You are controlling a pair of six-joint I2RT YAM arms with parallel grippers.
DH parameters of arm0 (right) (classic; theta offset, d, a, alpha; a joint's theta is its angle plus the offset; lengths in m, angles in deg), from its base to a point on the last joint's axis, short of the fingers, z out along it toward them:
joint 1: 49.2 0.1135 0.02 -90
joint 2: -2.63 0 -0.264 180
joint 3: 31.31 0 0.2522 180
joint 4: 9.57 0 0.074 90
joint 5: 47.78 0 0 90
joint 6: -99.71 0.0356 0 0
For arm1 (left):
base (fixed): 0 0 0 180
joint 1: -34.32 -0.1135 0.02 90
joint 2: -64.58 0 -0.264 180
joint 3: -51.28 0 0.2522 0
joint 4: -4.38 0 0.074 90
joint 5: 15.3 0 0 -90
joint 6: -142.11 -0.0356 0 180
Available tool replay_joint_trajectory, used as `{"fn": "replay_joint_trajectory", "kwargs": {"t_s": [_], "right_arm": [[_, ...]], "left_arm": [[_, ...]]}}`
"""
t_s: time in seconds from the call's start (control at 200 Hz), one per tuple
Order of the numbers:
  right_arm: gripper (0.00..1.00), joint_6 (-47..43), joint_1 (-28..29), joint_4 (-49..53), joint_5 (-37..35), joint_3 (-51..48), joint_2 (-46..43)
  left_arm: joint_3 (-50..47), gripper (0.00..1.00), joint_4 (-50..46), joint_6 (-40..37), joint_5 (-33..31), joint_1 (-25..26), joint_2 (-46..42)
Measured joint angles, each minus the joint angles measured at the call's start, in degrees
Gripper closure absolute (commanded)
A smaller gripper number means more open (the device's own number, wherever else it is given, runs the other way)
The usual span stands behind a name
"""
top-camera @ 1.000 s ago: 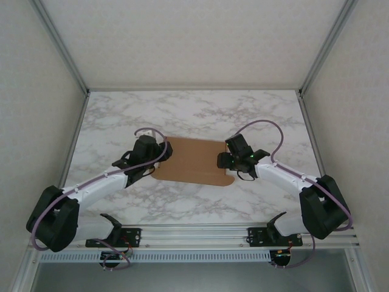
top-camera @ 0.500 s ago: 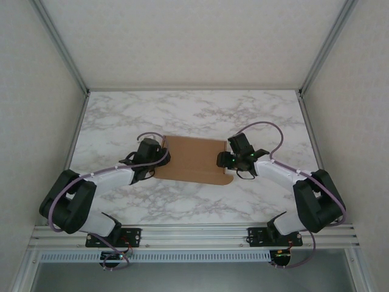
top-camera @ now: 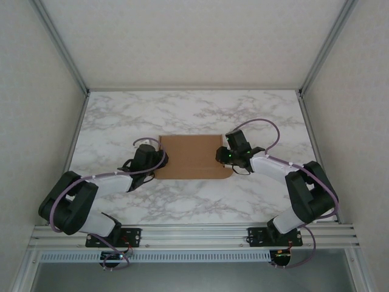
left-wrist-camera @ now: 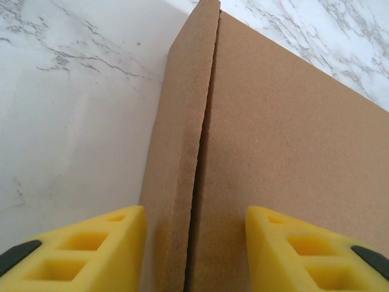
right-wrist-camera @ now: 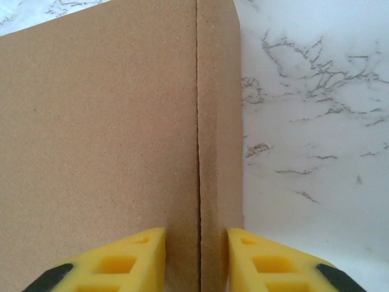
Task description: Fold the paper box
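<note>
The paper box is a shallow brown cardboard rectangle lying flat in the middle of the marble table. My left gripper sits low at its left edge. In the left wrist view this gripper is open, its yellow fingers astride the box's left side wall and the slit along it. My right gripper sits low at the right edge. In the right wrist view it is open by a narrow gap, astride the crease beside the right side wall.
The marble table spreads beyond the box on all sides. Metal frame posts and pale walls close it in at left, right and back. Purple cables loop over both wrists.
Both grippers have dropped lower and pushed in against the box's side edges. The box has turned from skewed to square with the table. Both pairs of jaws have narrowed, the right more.
</note>
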Motion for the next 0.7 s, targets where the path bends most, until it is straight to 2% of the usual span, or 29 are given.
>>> {"fn": "replay_joint_trajectory", "kwargs": {"t_s": [0.406,0.701], "right_arm": [[0.73,0.0,0.0,-1.0,0.0,-1.0,-0.8],[0.78,0.0,-0.2,-1.1,0.8,-1.0,-0.8]], "left_arm": [[-2.0,0.57,2.3,2.2,0.5,-0.1,-0.7],[-3.1,0.66,5.3,3.1,3.8,-1.9,-0.1]]}}
